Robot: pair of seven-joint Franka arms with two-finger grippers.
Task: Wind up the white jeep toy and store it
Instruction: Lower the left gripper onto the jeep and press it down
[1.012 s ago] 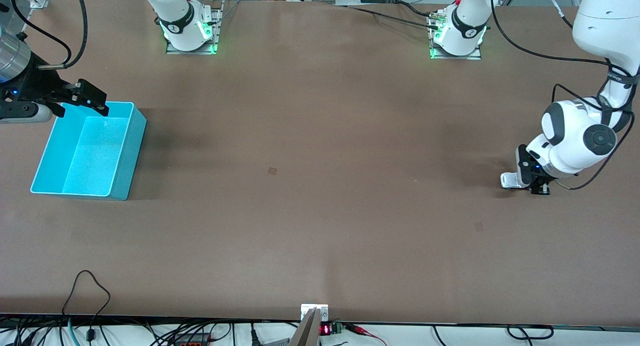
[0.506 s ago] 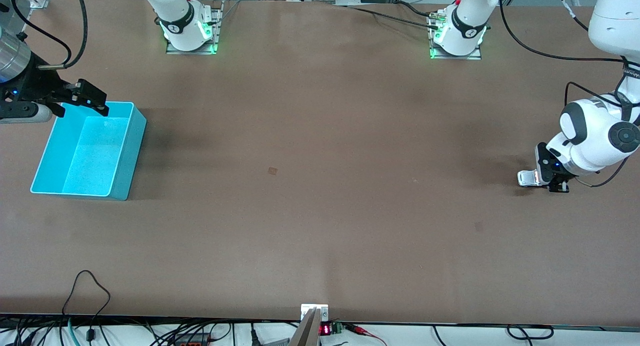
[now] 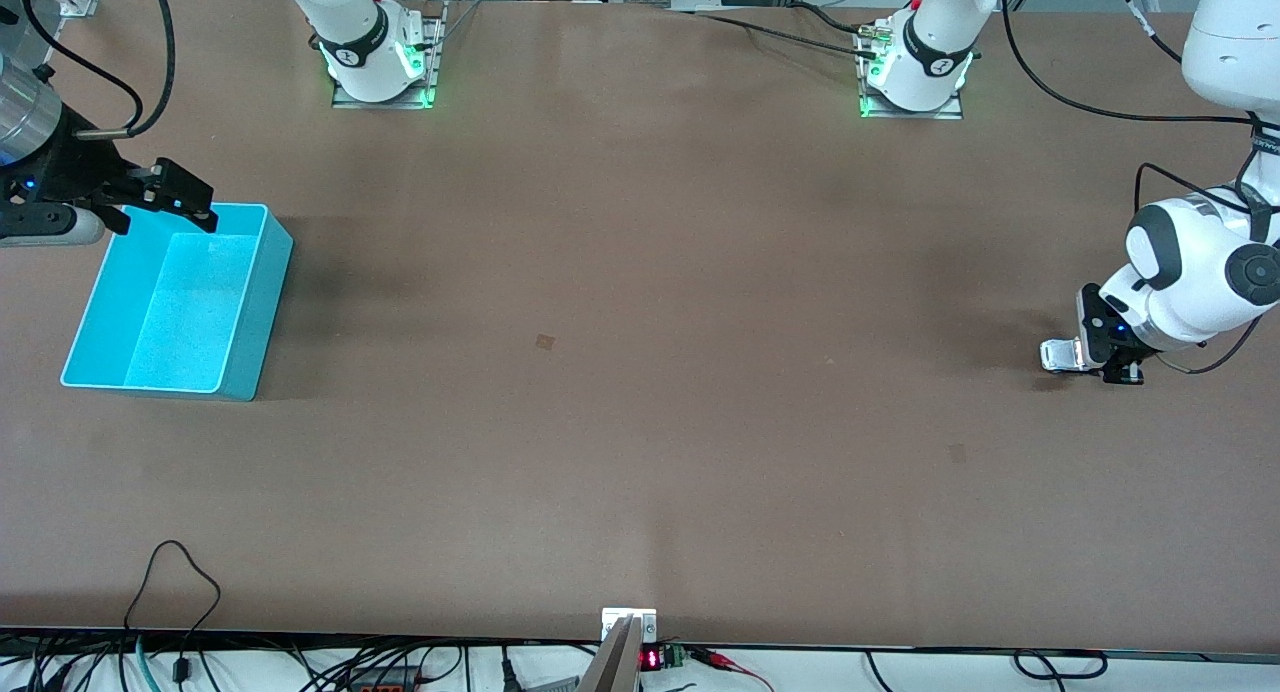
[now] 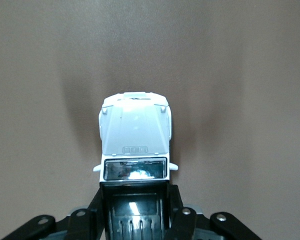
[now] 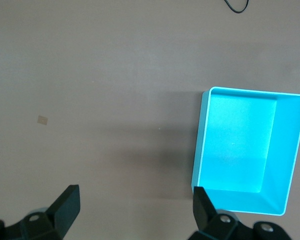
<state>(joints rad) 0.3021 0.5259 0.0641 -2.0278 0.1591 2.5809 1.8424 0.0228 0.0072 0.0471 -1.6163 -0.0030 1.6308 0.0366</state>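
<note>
The white jeep toy (image 3: pixel 1056 356) sits low on the brown table at the left arm's end. My left gripper (image 3: pixel 1078 355) is shut on its rear. In the left wrist view the jeep (image 4: pixel 135 135) points away from the camera, and my left gripper (image 4: pixel 135 200) clamps its black roof panel from both sides. The cyan bin (image 3: pixel 245 312) stands empty at the right arm's end. My right gripper (image 3: pixel 158 202) hangs open and empty over the bin's farther corner. In the right wrist view my right gripper (image 5: pixel 135 205) is wide open, with the bin (image 5: pixel 235 145) beside it.
A small tan mark (image 3: pixel 545 342) lies mid-table and also shows in the right wrist view (image 5: pixel 42 119). The arm bases (image 3: pixel 380 62) stand along the table's farther edge. Cables (image 3: pixel 180 572) lie over the edge nearest the front camera.
My left gripper has moved with the jeep along the table toward the left arm's end. The right arm has not moved.
</note>
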